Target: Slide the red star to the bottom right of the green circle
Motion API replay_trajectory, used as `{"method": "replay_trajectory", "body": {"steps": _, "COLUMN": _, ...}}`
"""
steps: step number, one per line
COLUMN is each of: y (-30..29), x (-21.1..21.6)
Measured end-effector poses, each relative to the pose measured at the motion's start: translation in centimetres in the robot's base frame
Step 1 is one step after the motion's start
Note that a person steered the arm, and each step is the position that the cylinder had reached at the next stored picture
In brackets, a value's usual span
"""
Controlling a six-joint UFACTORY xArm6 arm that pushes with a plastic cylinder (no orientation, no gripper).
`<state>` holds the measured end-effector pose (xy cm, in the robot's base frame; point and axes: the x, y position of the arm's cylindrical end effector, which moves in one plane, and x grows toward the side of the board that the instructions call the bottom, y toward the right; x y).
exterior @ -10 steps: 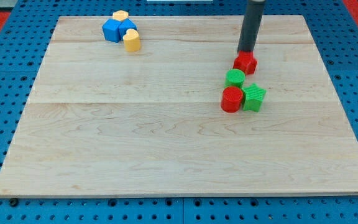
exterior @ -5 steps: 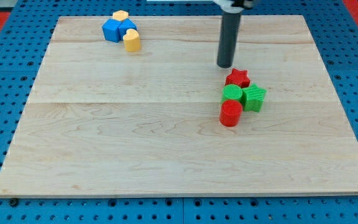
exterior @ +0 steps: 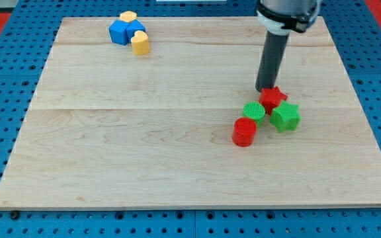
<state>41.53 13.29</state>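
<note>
The red star (exterior: pixel 273 98) lies right of the board's middle, touching the upper right of the green circle (exterior: pixel 253 112). My tip (exterior: pixel 265 89) rests against the star's upper left edge. A green star (exterior: pixel 285 117) sits just below right of the red star. A red cylinder (exterior: pixel 244 131) stands just below left of the green circle.
A blue block (exterior: pixel 124 31), a yellow block (exterior: pixel 140 43) and an orange block (exterior: pixel 128 16) cluster at the view's top left. The wooden board (exterior: pixel 144 152) lies on a blue pegboard.
My tip swung left, then came back right and down onto the red star. The red star, green circle and green star all shifted down and to the right, the red cylinder just down.
</note>
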Motion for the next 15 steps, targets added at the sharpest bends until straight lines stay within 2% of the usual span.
{"method": "replay_trajectory", "body": {"steps": 1, "y": 0.0, "x": 3.3}}
{"method": "replay_trajectory", "body": {"steps": 3, "y": 7.2, "x": 4.8}}
{"method": "replay_trajectory", "body": {"steps": 4, "y": 7.5, "x": 8.4}}
{"method": "replay_trajectory", "body": {"steps": 5, "y": 10.9, "x": 8.6}}
{"method": "replay_trajectory", "body": {"steps": 6, "y": 10.0, "x": 10.5}}
{"method": "replay_trajectory", "body": {"steps": 10, "y": 7.7, "x": 10.5}}
{"method": "replay_trajectory", "body": {"steps": 14, "y": 0.2, "x": 10.2}}
{"method": "replay_trajectory", "body": {"steps": 15, "y": 2.6, "x": 9.9}}
